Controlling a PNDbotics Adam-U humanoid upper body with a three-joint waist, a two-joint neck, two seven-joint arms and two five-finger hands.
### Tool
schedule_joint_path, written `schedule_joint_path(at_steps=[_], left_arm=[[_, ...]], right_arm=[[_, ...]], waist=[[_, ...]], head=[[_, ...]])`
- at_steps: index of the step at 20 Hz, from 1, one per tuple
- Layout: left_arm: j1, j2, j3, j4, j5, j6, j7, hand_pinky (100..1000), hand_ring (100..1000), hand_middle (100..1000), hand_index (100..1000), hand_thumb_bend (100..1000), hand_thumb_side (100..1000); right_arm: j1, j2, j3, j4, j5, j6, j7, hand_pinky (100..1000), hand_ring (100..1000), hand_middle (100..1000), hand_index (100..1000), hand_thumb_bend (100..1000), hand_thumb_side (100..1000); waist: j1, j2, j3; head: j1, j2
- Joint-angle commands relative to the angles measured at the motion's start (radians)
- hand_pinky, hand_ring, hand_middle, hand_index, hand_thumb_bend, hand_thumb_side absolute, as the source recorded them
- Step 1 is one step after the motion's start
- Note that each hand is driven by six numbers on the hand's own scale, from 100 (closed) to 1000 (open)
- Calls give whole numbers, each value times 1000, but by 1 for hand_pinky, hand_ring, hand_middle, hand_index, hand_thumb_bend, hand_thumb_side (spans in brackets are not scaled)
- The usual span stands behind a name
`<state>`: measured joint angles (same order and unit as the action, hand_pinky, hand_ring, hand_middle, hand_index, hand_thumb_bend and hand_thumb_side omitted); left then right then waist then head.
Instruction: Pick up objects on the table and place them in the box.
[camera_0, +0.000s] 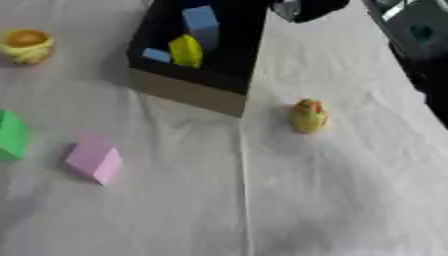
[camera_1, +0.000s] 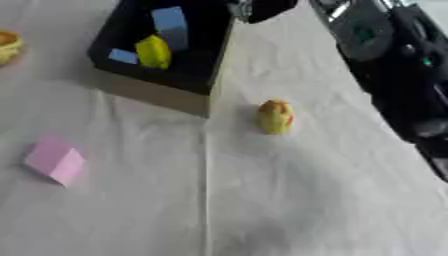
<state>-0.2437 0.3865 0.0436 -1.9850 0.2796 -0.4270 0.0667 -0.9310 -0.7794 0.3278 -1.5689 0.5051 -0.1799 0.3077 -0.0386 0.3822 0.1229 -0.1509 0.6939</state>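
Note:
A black box with a tan outer wall (camera_0: 188, 94) stands at the top centre of the white cloth. Inside it lie a tall blue block (camera_0: 201, 24), a yellow object (camera_0: 185, 51) and a small blue piece (camera_0: 157, 55). On the cloth are a yellow object with a red top (camera_0: 308, 116) right of the box, a pink block (camera_0: 94, 161), a green block (camera_0: 10, 135) at the left edge and a yellow cup-like thing (camera_0: 26, 45) at the far left. My right hand (camera_1: 262, 7) shows as a dark shape at the top edge, just past the box's right corner.
My right arm (camera_1: 394, 75), black and silver, runs along the right side of the right eye view. White wrinkled cloth (camera_0: 262, 210) covers the table.

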Motion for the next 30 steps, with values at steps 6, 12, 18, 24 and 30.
schedule_joint_path(at_steps=[6, 12, 18, 24, 30], left_arm=[[9, 18, 20, -15, -23, -5, 20, 735, 776, 721, 827, 403, 531], [11, 10, 19, -15, -32, -3, 25, 735, 777, 722, 827, 399, 536], [3, 3, 10, -15, -28, 1, 19, 735, 777, 723, 826, 397, 539], [-2, -3, 4, -15, -20, 7, 11, 736, 777, 723, 826, 395, 542], [-3, -9, 1, -15, -17, 12, 7, 736, 778, 724, 825, 393, 547]], right_arm=[[151, -220, -50, -205, -113, -95, -4, 856, 911, 828, 864, 113, 197], [296, -258, -68, -350, -140, -34, 59, 862, 916, 833, 876, 100, 281], [456, -249, -98, -429, -114, 34, 64, 866, 919, 826, 883, 100, 315], [559, -218, -75, -431, -73, 39, 50, 868, 919, 819, 884, 100, 346], [582, -191, -44, -431, -10, 99, 91, 879, 936, 842, 912, 243, 349]], waist=[[7, -29, -24], [16, -18, -31], [16, -17, -16], [15, -15, 0], [17, -9, 4]], head=[[20, -34], [34, -32], [23, -26], [12, -25], [9, -20]])
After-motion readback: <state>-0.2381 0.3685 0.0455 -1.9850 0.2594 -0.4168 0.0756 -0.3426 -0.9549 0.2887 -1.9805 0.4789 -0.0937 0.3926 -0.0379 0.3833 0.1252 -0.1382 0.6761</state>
